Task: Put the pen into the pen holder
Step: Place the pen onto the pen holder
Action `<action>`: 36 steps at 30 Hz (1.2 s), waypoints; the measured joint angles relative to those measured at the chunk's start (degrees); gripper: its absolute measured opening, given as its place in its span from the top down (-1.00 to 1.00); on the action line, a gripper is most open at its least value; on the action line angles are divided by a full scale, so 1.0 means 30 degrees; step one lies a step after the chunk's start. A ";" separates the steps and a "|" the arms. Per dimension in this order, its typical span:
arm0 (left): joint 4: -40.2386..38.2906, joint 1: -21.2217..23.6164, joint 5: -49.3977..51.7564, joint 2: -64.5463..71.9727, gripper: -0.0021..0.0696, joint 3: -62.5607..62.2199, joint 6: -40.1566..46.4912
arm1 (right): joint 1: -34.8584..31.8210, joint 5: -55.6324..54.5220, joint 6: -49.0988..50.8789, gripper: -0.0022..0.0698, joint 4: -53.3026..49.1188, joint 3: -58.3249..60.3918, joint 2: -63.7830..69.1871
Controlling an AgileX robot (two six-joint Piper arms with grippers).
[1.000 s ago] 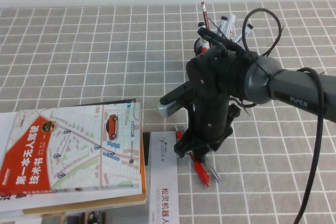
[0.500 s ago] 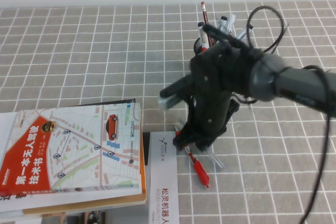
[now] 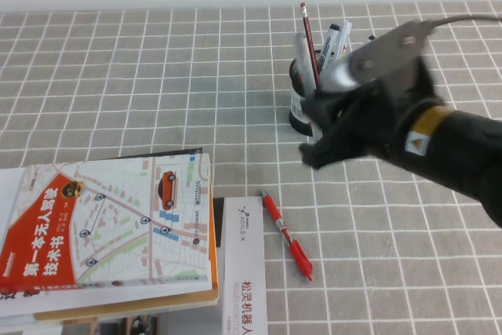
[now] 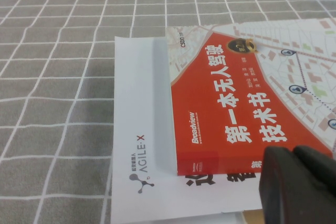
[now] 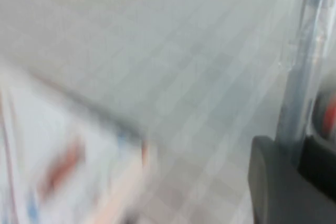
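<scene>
While the left gripper (image 4: 296,182) is held in front of the red-covered book (image 4: 236,114) – its state I cannot tell – the right gripper (image 5: 294,166), raised beside the black mesh pen holder (image 3: 300,107), is clamped on the slim grey pen (image 5: 302,66), with the red pen (image 3: 287,234) lying on the grey tiled table (image 3: 118,76).

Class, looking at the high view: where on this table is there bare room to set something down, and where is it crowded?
Free: the grid cloth left of the pen holder and beyond the book; also the near right corner, right of the red pen. Crowded: around the holder, where the right gripper holds the pen. The left gripper hovers in front of the book.
</scene>
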 joint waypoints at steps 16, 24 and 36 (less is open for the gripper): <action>0.0000 0.0000 0.0000 0.0000 0.95 0.0000 0.0000 | -0.3028 -1.3600 0.0266 0.83 0.2090 -0.1287 0.5157; 0.0000 0.0000 0.0000 0.0000 0.95 0.0000 0.0000 | -0.4045 -1.2641 0.1799 0.83 0.0666 -0.4353 0.8746; 0.0000 0.0000 0.0000 0.0000 0.95 0.0000 0.0000 | -0.4045 -1.1766 0.1893 0.22 0.0925 -0.4999 1.0592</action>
